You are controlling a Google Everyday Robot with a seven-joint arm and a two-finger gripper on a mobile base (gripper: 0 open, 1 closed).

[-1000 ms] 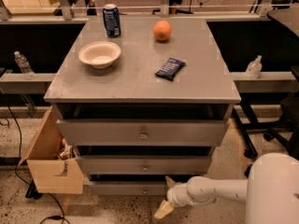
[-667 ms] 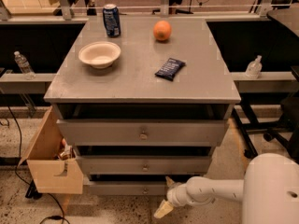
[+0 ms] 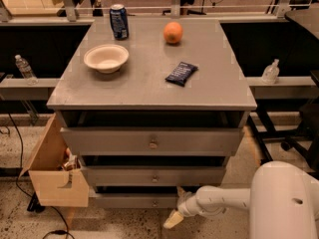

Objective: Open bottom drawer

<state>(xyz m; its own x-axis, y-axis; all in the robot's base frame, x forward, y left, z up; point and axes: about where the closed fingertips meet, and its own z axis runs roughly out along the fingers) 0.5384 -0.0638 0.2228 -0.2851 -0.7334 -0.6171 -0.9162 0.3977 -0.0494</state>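
The bottom drawer [image 3: 130,201] showed a slim grey front with a small round knob. The gripper [image 3: 177,205] hung just beside that front's right end, jaws released.

Plain grey: counter [image 3: 149,91], bottom drawer [image 3: 134,201]. Cream: bowl [image 3: 106,58]. Blue with white marks: can [image 3: 118,21]. Bright orange: orange [image 3: 173,32]. Dark navy: packet [image 3: 181,73]. Tan: cardboard box [image 3: 55,183], lower left. Speckled beige and black: floor [image 3: 124,225]. Pale cream: hand [image 3: 174,219], lower centre of frame, on white arm [image 3: 219,200]
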